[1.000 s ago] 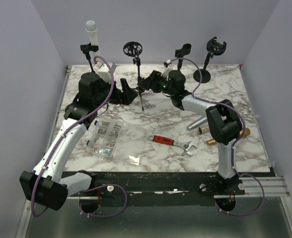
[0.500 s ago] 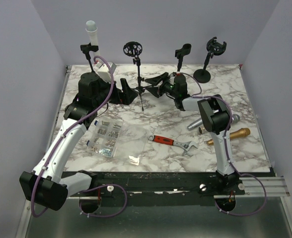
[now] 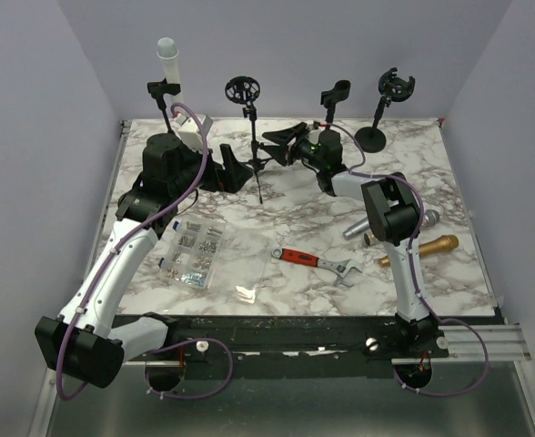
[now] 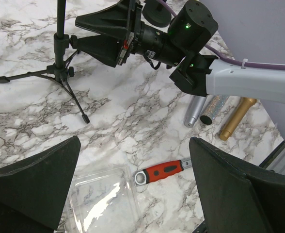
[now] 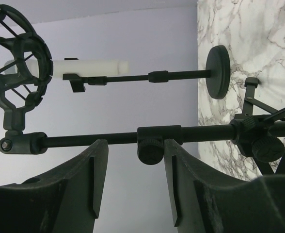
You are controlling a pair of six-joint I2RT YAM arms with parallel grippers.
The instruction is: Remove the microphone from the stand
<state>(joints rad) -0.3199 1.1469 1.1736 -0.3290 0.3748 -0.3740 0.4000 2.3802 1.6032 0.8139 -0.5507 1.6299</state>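
Note:
A white microphone (image 3: pixel 168 62) sits in the clip of the back-left stand (image 3: pixel 161 89); in the right wrist view the microphone (image 5: pixel 91 65) lies along that stand's pole. My right gripper (image 3: pixel 269 150) is open beside the tripod stand (image 3: pixel 252 137), which carries an empty shock mount (image 5: pixel 16 48). Its fingers straddle the pole's clamp knob (image 5: pixel 150 150), with a gap on the left side of the right gripper (image 5: pixel 135 150). My left gripper (image 4: pixel 133 194) hangs wide open over the table, holding nothing, near the tripod's feet (image 4: pixel 60 77).
A silver microphone (image 3: pixel 390 223) and a gold one (image 3: pixel 422 248) lie at the right. A red-handled wrench (image 3: pixel 317 262) and a clear box of screws (image 3: pixel 195 250) sit nearer the front. Two more stands (image 3: pixel 333 96) (image 3: pixel 381 114) rise at the back.
My right gripper has shifted toward the tripod stand's pole, its arm has swung left, and its jaws have narrowed. The left arm has not moved.

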